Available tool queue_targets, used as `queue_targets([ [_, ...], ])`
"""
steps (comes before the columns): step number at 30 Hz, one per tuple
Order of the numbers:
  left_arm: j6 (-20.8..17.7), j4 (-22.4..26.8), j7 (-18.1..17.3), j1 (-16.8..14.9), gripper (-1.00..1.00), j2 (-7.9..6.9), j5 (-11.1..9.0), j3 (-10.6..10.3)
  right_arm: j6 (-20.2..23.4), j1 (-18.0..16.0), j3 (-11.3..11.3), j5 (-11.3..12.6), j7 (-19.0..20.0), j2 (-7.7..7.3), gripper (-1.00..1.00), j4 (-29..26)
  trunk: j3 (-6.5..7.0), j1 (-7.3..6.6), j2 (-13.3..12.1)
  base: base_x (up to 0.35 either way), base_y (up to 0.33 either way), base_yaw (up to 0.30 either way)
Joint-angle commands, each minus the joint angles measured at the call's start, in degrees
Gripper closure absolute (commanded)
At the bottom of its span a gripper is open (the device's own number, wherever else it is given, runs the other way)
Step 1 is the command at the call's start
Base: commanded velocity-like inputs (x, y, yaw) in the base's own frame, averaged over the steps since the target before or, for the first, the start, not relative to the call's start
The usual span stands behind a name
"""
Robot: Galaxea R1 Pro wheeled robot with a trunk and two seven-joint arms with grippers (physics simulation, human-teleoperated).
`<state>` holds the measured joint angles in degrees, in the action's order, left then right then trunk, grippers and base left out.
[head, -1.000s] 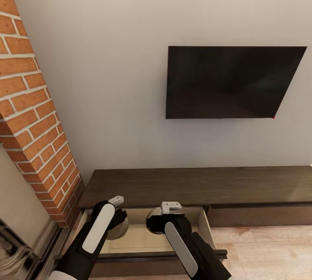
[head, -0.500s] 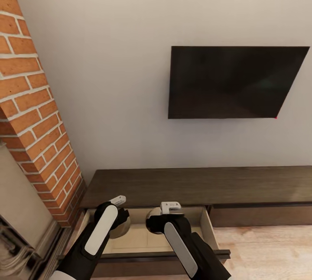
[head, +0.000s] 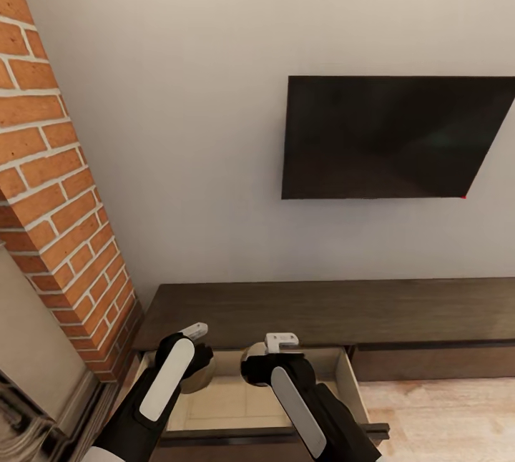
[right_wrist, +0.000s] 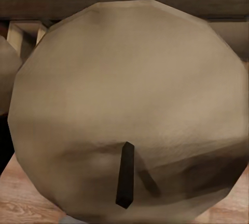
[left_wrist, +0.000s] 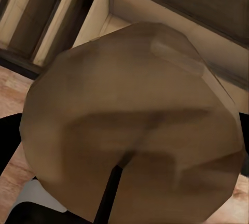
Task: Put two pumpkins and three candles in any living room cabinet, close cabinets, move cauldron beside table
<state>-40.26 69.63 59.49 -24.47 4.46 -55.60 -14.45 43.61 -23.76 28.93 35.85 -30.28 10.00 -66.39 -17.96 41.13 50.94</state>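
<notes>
below the wall-mounted tv (head: 397, 136), the cabinet (head: 322, 312) runs along the far wall with its left drawer (head: 236, 397) pulled open, pale wood inside. over that drawer the left claw (head: 194, 333) is clamped on a candle (left_wrist: 135, 125), and the right claw (head: 281, 342) on a second candle (right_wrist: 129, 112), just beside the first. each cream candle top fills its wrist view. a brick column (head: 57, 183) stands at the left, wood floor (head: 443, 412) at the near right.
</notes>
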Motion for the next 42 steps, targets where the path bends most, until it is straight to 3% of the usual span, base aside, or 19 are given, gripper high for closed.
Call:
queue_targets([
  [1, -0.3, 0.1, 0.4, -0.1, 1.00, 0.00, -0.3, 0.0, 0.0, -0.1, 0.1, 0.7, -0.7, 0.00, 1.00, -0.1, -0.08, 0.03, 0.1, 0.132, 0.003, 0.000],
  [26, -0.3, 1.0, 0.4, -0.1, 1.00, 0.26, -0.3, 0.0, 0.1, -0.1, 0.1, 0.8, -0.7, 0.00, 1.00, -0.1, -0.08, 0.03, 0.1, 0.032, 0.027, 0.000],
  [37, -0.4, 1.2, 0.3, -0.1, 1.00, 0.29, -0.9, 0.0, -0.1, -0.1, 0.0, 0.7, -0.2, -0.06, 1.00, -0.5, -2.05, 2.44, 4.5, 0.000, 0.000, 0.000],
  [39, -0.4, 1.1, -1.0, -0.1, 1.00, 0.27, -0.9, 0.0, -0.2, -0.1, 0.0, 0.7, -0.1, -0.17, 1.00, -0.7, -2.41, 2.88, 5.3, 0.000, 0.000, 0.000],
  [42, -0.4, 0.7, -5.7, -0.1, 1.00, 0.08, -0.3, 0.0, -0.2, -0.1, 0.0, 0.7, 0.0, -0.27, 1.00, -0.7, -2.95, 3.54, 6.5, 0.000, 0.000, 0.000],
])
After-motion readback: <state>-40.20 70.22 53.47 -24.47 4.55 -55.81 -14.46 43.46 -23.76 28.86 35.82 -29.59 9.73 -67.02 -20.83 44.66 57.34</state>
